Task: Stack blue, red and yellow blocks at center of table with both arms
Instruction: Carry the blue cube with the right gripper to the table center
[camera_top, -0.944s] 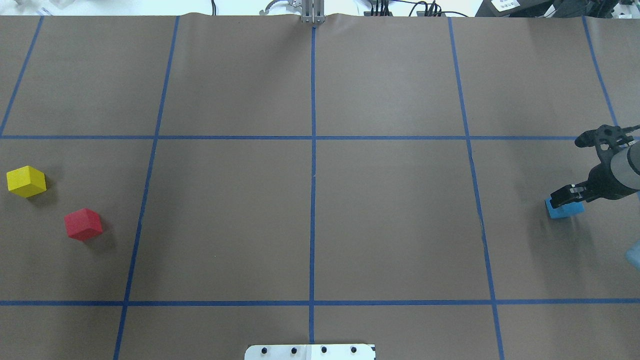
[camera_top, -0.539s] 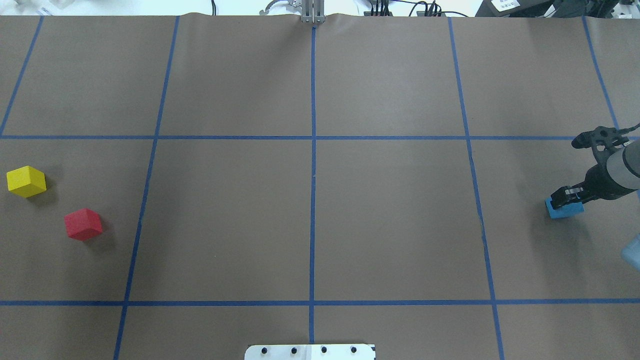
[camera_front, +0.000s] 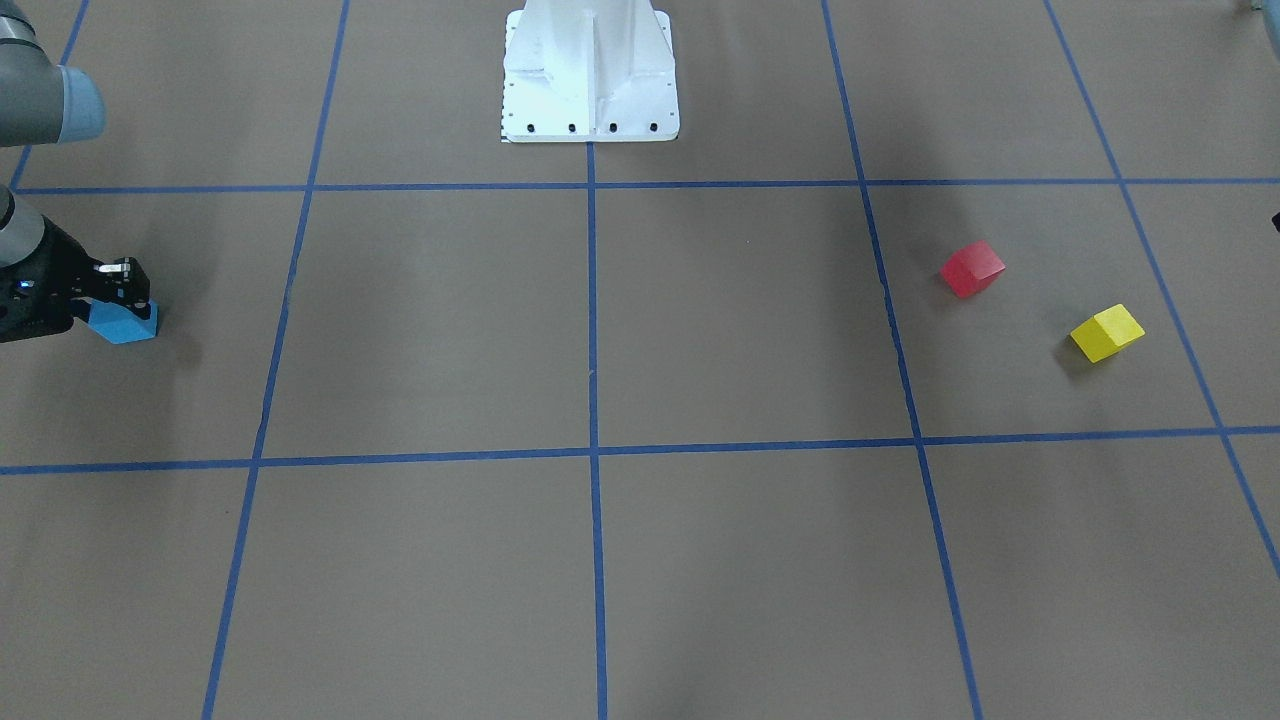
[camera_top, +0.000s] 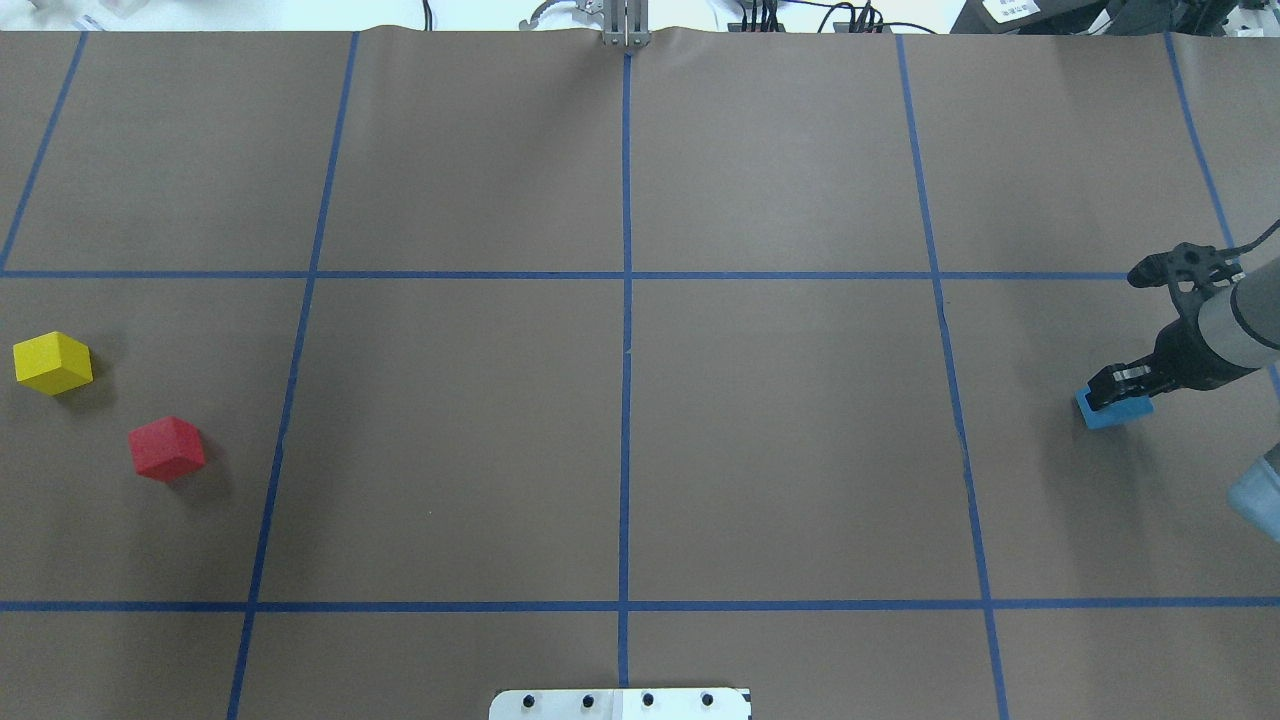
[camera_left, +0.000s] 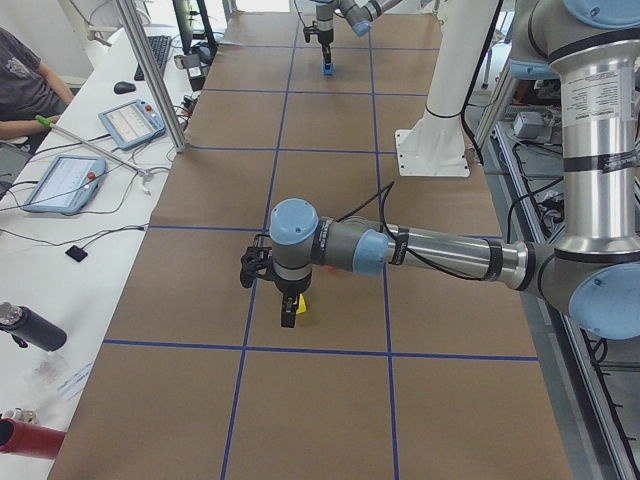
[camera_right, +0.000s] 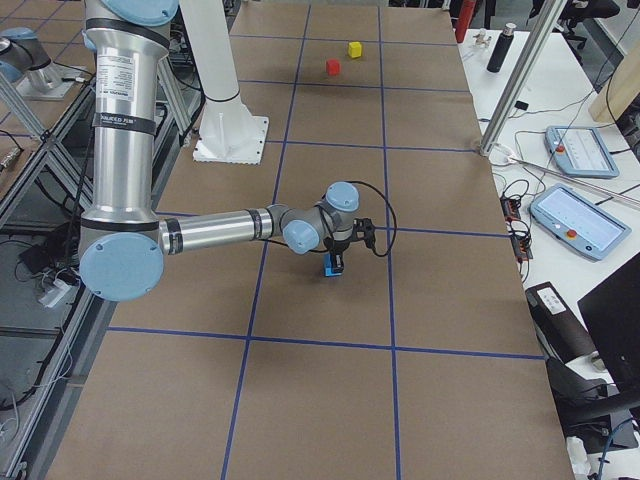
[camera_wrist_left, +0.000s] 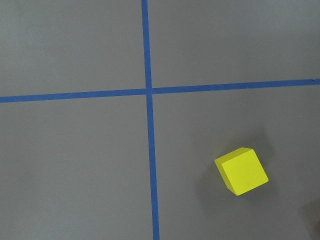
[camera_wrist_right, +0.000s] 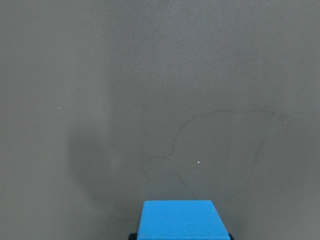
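Note:
My right gripper (camera_top: 1117, 386) is shut on the blue block (camera_top: 1108, 411) near the table's right edge; it also shows in the front view (camera_front: 120, 297), where the block (camera_front: 126, 325) sits low by the surface. The right wrist view shows the block (camera_wrist_right: 180, 220) between the jaws. The red block (camera_top: 166, 448) and the yellow block (camera_top: 52, 362) lie at the far left. My left gripper (camera_left: 288, 312) hangs over the yellow block (camera_left: 301, 305) in the exterior left view only; I cannot tell whether it is open or shut. The left wrist view shows the yellow block (camera_wrist_left: 241, 171) below.
The brown table cover carries a blue tape grid, with lines crossing at the centre (camera_top: 626, 275). The robot's white base (camera_front: 590, 70) stands at the near-middle edge. Operators' tablets and cables lie on the side bench (camera_left: 60, 180).
My right gripper has moved a little to the left, toward the table's middle, with the blue block in it. The red and yellow blocks have not moved.

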